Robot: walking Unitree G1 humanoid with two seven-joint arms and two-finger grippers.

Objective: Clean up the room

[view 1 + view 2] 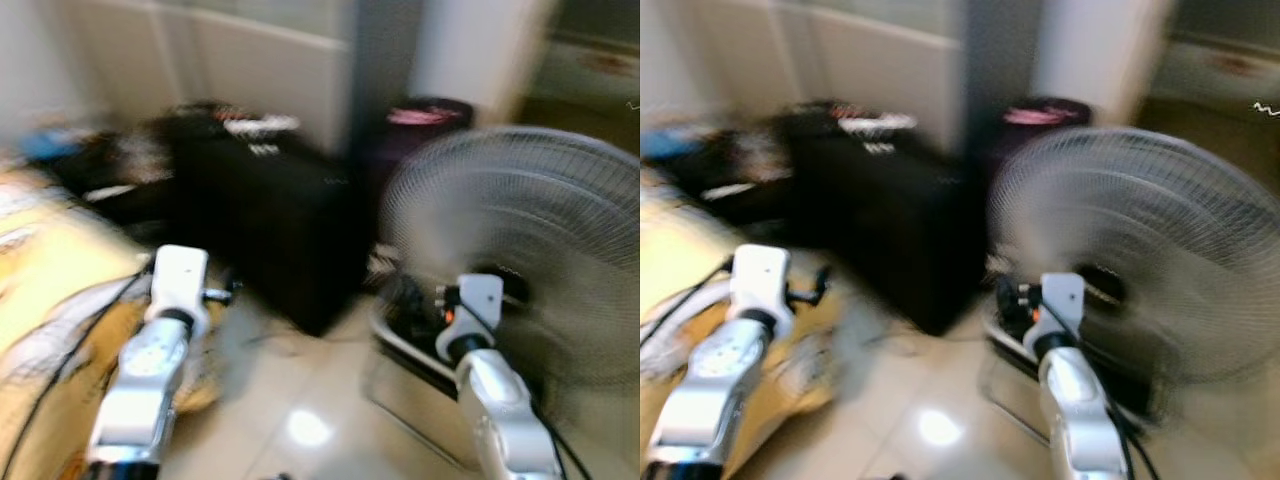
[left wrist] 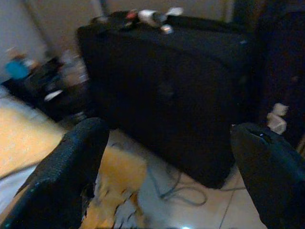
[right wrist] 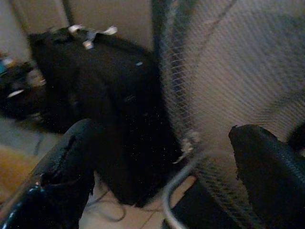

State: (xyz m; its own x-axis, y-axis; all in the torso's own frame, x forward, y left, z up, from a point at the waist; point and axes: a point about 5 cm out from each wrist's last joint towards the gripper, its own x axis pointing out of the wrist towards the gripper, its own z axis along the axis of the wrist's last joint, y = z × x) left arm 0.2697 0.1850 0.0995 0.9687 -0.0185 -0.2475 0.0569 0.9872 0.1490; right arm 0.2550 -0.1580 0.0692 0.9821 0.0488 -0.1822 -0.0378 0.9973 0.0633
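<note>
- Floor (image 1: pixel 300 400): pale glossy tile, with one bright light reflection between the two arms. Head views are motion-blurred.
- Black suitcase (image 1: pixel 270 230): stands upright on the floor against a pale wall; small light items lie on its top. A thin cable (image 2: pixel 167 188) lies on the tile at its base.
- Fan (image 1: pixel 530 240): large wire-mesh head, just right of the suitcase.
- Yellow bedding (image 1: pixel 50 300): at left.
- Left claw (image 2: pixel 167 171): fingers spread, empty, facing the suitcase.
- Right claw (image 3: pixel 162 176): fingers spread, empty, near the fan grille.
</note>
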